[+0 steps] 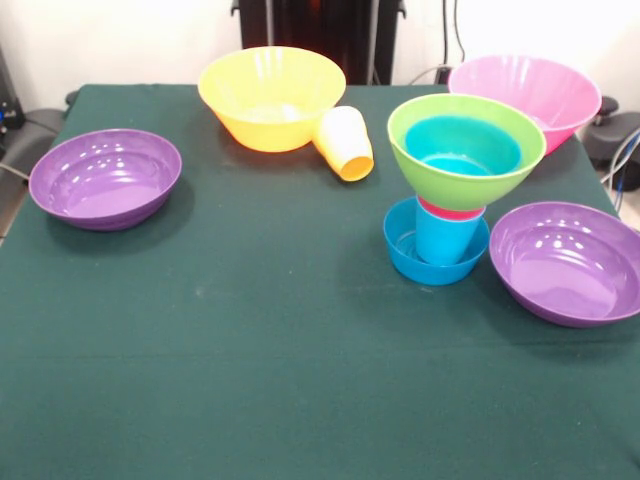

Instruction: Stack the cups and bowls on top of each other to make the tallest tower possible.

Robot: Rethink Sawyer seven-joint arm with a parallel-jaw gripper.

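With the tower (452, 190) standing mid-right on the table (250, 330) and topped by the green bowl (466, 150), I judge it's between pickups; my claw is out of sight, and next I'd fetch the tipped yellow cup (344, 142).

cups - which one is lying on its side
The yellow-orange cup, tipped over against the large orange-yellow bowl. The blue cup stands upright in the tower, with the red cup on it.

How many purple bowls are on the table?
2. One purple bowl sits alone at the left side; the other purple bowl lies at the right, beside the stacked tower. None appears hidden.
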